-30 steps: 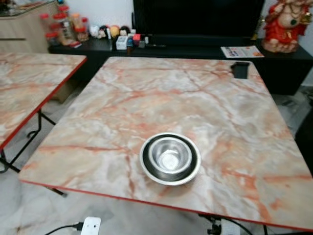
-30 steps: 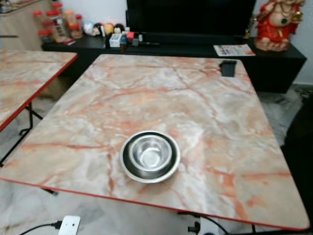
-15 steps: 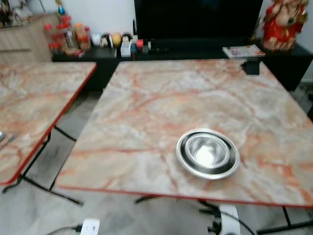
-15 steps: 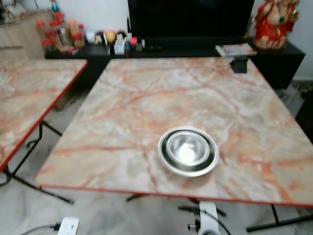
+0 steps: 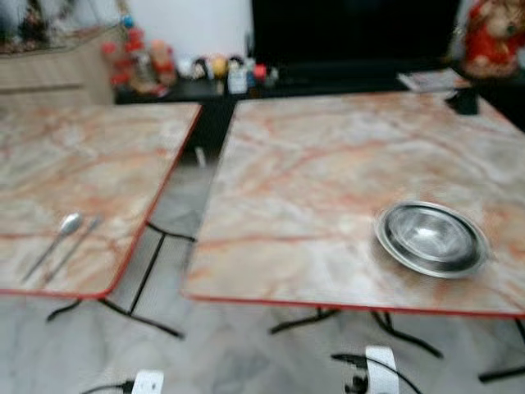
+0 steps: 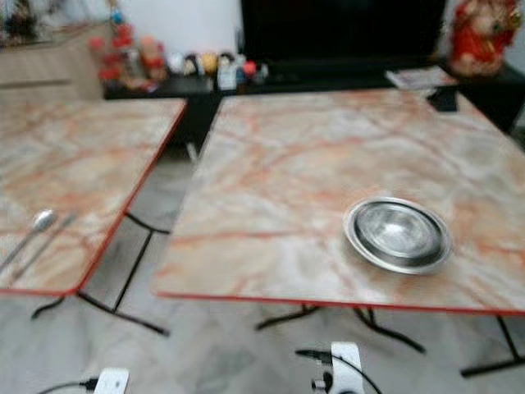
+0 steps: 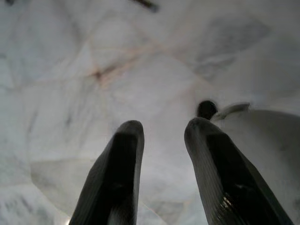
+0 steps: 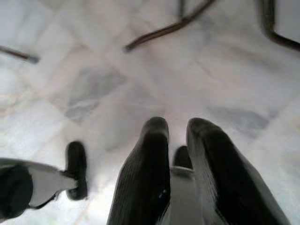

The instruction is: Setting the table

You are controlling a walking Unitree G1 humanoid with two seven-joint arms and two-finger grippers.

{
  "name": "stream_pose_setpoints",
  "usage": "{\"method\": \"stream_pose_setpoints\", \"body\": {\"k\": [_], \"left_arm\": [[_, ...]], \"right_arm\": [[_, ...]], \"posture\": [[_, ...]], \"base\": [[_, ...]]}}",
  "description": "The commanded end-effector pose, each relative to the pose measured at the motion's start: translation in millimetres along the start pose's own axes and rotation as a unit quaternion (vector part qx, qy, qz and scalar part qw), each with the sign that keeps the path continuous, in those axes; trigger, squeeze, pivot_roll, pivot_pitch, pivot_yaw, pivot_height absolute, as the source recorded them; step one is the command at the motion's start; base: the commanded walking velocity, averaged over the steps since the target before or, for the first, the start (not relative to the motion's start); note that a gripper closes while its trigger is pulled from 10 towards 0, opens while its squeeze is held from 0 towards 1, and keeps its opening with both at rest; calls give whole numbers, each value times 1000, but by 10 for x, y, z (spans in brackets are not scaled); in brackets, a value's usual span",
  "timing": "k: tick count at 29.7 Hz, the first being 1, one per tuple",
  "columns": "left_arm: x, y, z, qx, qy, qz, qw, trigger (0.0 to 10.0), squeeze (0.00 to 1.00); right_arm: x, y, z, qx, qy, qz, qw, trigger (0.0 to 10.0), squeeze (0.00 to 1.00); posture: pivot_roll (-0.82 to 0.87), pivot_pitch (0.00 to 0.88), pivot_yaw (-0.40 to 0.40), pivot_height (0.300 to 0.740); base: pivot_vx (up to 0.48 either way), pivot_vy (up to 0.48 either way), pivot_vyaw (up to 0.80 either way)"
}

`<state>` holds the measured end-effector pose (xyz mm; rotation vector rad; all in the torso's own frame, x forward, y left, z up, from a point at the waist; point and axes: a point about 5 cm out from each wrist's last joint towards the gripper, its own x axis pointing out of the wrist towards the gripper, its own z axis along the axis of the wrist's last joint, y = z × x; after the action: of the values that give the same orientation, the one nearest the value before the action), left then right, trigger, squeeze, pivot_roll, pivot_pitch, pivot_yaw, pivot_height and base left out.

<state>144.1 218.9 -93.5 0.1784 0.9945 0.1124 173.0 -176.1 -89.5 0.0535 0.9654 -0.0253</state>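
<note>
My left gripper [image 7: 159,140] hangs by my side, pointed at the pale marble floor [image 7: 93,70]; its two black fingers stand slightly apart with nothing between them. My right gripper [image 8: 178,136] also hangs over the floor, its fingers nearly together and empty, with dark table legs [image 8: 164,30] crossing the upper part of that view.

Head views are blurred; I judge I am mid-turn or walking.

The bowl [image 5: 432,238], steel, sits on a plate of the same metal at the right of the frame, near the front edge of the right table [image 5: 328,164]. At lower left, a spoon [image 5: 57,234] and a second utensil [image 5: 75,245], too blurred to name, lie side by side on the left table [image 5: 90,172], near its front edge.

Step in hand, as I judge it: go to the left table for the cutlery. To do it well:
- stop square to the red edge before reaching, so the blur settles;
- come down flat on the handles, since thin metal on smooth marble is likely to slide;
- mind the white part [image 5: 148,382] and cable of my own left arm at bottom left.

The head views give both tables and the place setting; the wrist views add the floor beneath me and what looks like part of my own leg [image 7: 262,140].
</note>
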Motion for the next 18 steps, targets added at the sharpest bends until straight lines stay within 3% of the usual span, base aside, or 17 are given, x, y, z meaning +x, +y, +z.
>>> {"method": "stream_pose_setpoints", "body": {"k": [1, 18], "left_arm": [[2, 30, 1, -4, 2, 4, 1000, 10000, 0], [-9, 50, -46, -5, 7, 6, 1000, 10000, 0]], "right_arm": [[7, 26, 27, 0, -4, 4, 1000, 10000, 0], [16, 43, 68, -8, -8, 8, 1000, 10000, 0]], "posture": [[12, 0, 54, 740], [24, 0, 55, 740]], "base": [[0, 480, 0], [0, 480, 0]]}}
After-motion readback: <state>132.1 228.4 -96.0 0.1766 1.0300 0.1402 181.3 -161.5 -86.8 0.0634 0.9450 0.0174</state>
